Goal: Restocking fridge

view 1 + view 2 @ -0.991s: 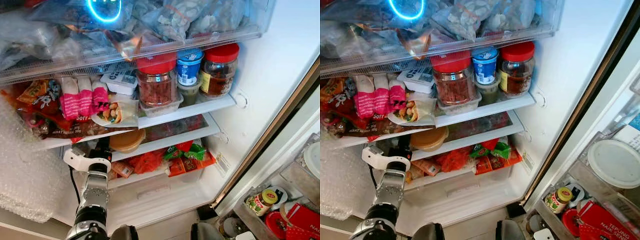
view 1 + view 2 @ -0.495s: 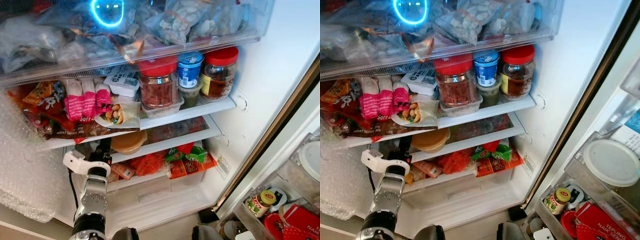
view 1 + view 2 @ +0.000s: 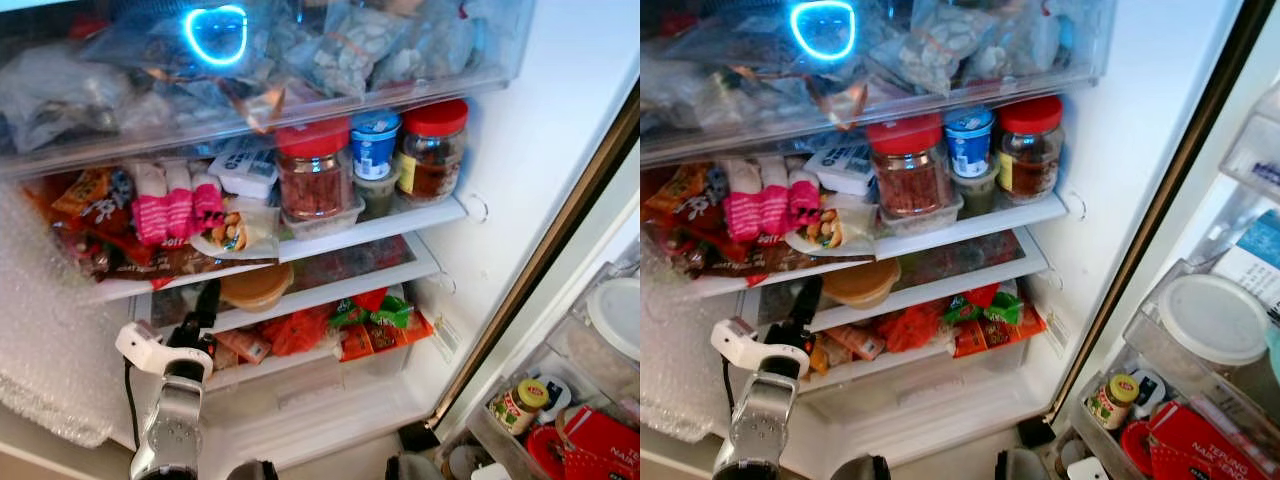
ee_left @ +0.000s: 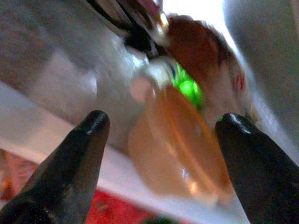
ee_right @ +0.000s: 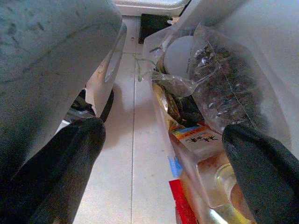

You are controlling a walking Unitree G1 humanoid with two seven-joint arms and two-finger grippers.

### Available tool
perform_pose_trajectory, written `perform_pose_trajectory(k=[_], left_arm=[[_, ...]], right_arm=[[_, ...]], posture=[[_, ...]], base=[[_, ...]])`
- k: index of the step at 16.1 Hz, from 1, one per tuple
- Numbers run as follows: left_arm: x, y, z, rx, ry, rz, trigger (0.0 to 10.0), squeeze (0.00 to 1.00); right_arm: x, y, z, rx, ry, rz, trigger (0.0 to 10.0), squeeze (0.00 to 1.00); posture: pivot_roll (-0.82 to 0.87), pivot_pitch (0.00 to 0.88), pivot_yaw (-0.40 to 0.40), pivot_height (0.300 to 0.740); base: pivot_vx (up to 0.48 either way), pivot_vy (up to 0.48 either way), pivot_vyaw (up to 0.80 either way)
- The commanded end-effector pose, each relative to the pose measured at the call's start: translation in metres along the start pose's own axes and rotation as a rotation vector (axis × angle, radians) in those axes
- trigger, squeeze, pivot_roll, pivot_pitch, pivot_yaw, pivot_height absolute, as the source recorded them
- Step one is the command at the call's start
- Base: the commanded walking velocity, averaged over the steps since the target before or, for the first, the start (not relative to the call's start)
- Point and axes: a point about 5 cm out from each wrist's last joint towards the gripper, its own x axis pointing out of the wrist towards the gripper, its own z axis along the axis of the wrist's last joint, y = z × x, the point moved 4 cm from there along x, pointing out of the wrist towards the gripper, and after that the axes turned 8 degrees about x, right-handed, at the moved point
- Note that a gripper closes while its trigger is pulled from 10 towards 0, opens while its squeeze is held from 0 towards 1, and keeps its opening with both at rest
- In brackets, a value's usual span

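Observation:
The open fridge stands before me, its shelves (image 3: 380, 225) packed. My left gripper (image 3: 205, 300) reaches up to the front edge of the second shelf, just left of a tan lidded bowl (image 3: 255, 285). In the left wrist view the gripper (image 4: 161, 135) is open, and the orange-tan bowl (image 4: 177, 144) sits blurred a little beyond the two fingers. My right gripper (image 5: 163, 140) hangs low and open over a pale floor, beside clear bags of groceries (image 5: 219, 93).
Two red-lidded jars (image 3: 313, 175) and a blue tub (image 3: 375, 140) crowd the upper shelf, next to pink packets (image 3: 175, 205). Red and green packets (image 3: 370, 320) lie on the lowest shelf. Bubble wrap (image 3: 50, 340) bulges at left. The door rack at right holds a yellow-lidded jar (image 3: 522, 400).
My left arm has drawn back a little, down and to the left, with its fingers still by the tan bowl. The view has shifted slightly.

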Motion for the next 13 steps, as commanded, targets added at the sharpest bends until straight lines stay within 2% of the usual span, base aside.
perform_pose_trajectory(k=[1,3,8,10,13], left_arm=[[-0.005,-0.010,-0.008,0.150,0.059,-0.075,10.0,0.00],[-0.015,-0.009,-0.013,0.271,0.103,-0.104,10.0,0.00],[-0.031,-0.016,-0.020,0.394,0.183,-0.205,10.0,0.00],[-0.026,-0.025,-0.027,0.488,0.209,-0.275,10.0,0.00],[0.001,-0.036,-0.032,0.553,0.218,-0.302,10.0,0.00]], right_arm=[[0.000,0.001,0.001,0.012,-0.005,0.001,10.0,0.00],[0.001,0.002,0.002,0.015,-0.007,0.001,10.0,0.00],[0.001,0.002,0.003,0.023,-0.008,-0.004,10.0,0.00],[0.001,0.002,0.004,0.019,-0.007,0.000,10.0,0.00],[0.001,0.002,0.005,0.027,-0.010,-0.002,10.0,0.00]], posture=[[-0.18,0.034,0.052,0.638],[-0.18,0.036,0.059,0.638],[-0.17,0.034,0.064,0.638],[-0.17,0.030,0.062,0.638],[-0.19,0.023,0.075,0.638]], base=[[0.000,0.000,0.00],[0.000,0.000,0.00],[0.000,0.000,0.00],[0.000,0.000,0.00],[0.000,0.000,0.00]])
